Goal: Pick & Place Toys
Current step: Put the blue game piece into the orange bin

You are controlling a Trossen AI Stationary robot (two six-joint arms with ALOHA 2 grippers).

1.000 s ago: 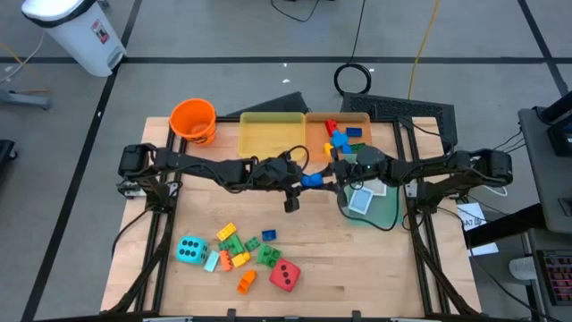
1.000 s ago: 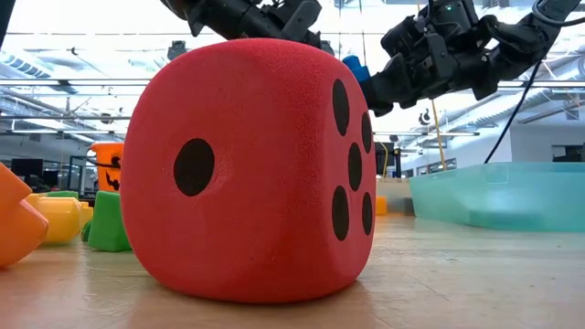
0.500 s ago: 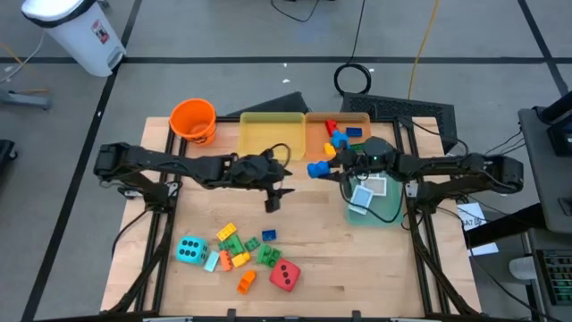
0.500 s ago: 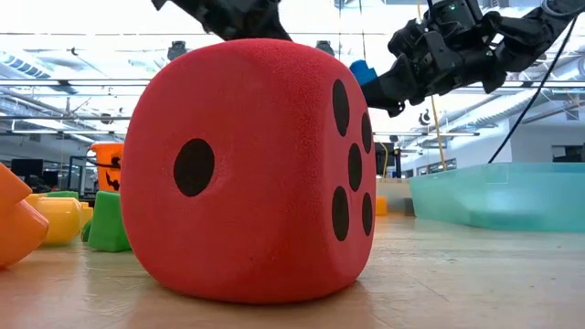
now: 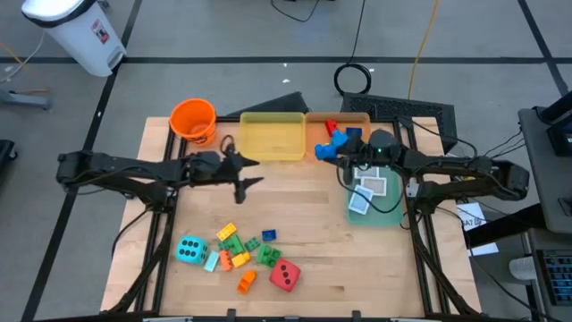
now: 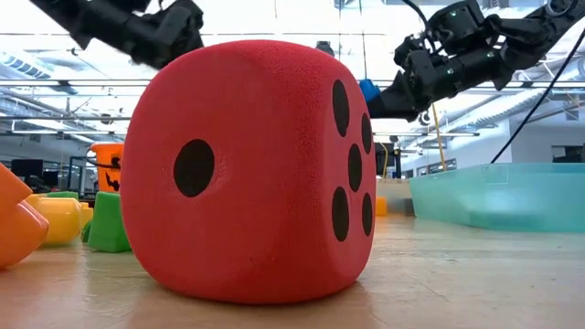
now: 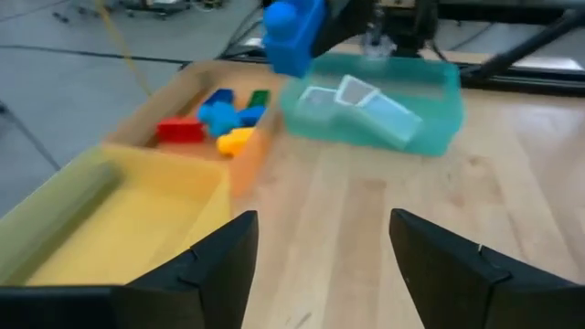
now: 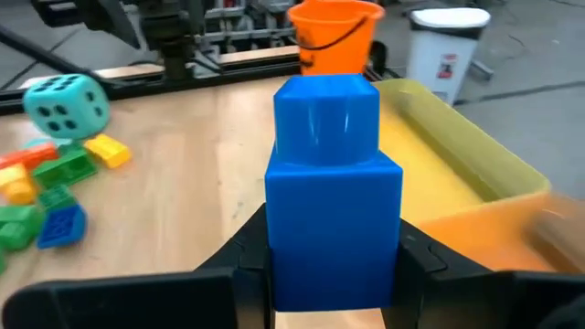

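My right gripper (image 5: 332,154) is shut on a blue brick (image 5: 320,150) and holds it in the air at the near left corner of the orange tray (image 5: 361,119). That tray contains red, blue, yellow and green bricks. My left gripper (image 5: 253,172) stands open with nothing in it over the bare wood left of centre, below the yellow tray (image 5: 271,136). Loose bricks (image 5: 234,241), a cyan die (image 5: 190,249) and a red die (image 5: 285,275) lie on the table's near part. White cards (image 5: 368,190) lie in the teal tray (image 5: 390,215). My right gripper pinches the blue brick by its two opposite side faces (image 8: 274,228) between the two fingers (image 8: 245,270). The fingers come nearly level from the table's right side. The brick's stud end (image 8: 327,114) points away from the wrist, and the brick is lifted clear (image 6: 368,89).
An orange bucket (image 5: 193,121) stands at the far left corner. The three trays line the far and right part of the table. Bare wood lies in the middle between the trays and the toy pile. The red die (image 6: 251,169) fills the low view.
My left gripper has drawn back from the blue brick toward the table's left edge. My right gripper has carried the brick toward the far edge, up to the orange tray, and has tipped a little more downward. The brick stays clear of the table.
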